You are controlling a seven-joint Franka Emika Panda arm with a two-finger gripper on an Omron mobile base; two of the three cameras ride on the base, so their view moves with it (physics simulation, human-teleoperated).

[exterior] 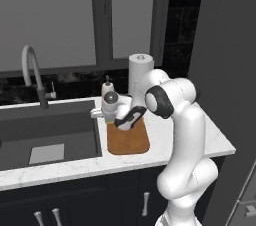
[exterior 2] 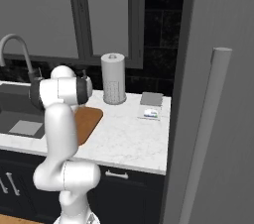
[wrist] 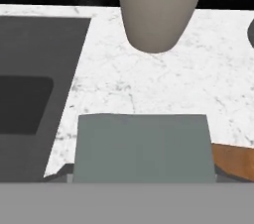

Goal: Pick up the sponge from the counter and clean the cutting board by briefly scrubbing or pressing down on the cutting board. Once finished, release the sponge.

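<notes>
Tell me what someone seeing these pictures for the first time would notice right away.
The white arm bends over the counter, its hand low above the far end of the brown cutting board, just right of the dark sink. In the hand view a grey-green sponge looms close, near the board's edge. A paper towel roll stands at the back wall.

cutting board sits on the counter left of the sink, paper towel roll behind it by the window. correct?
Not quite. The cutting board lies on the counter to the right of the sink, not the left; the left base view shows the basin on the board's left side. The rest holds: the paper towel roll stands behind the board, by the window.
</notes>
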